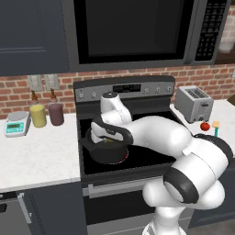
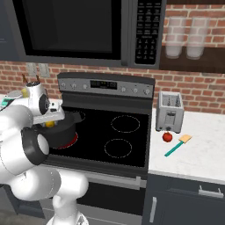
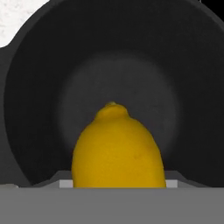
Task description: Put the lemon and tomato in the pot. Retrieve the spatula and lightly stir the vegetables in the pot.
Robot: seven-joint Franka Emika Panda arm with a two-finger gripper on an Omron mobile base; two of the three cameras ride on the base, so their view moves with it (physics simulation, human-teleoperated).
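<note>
A: What are you counting?
B: I'm counting one pot [image 1: 106, 151], one lemon [image 3: 118, 148], one tomato [image 2: 167, 137], one spatula [image 2: 178, 145].
A: Anything else?
B: One toaster [image 2: 170, 112], two jars [image 1: 47, 114], one scale [image 1: 17, 123], four burner rings [image 2: 125, 123].

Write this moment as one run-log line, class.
stage: lemon over pot | fingers: shut on lemon | tomato: on counter by toaster | spatula: on counter, untouched

The robot's white arm hides part of the wide dark grey-black metal pot [image 1: 106, 155]; the yellow lemon [image 3: 118, 151] covers the pincer's fingertips, its lower end hidden by the gripper's grey body at the hand view's bottom
</note>
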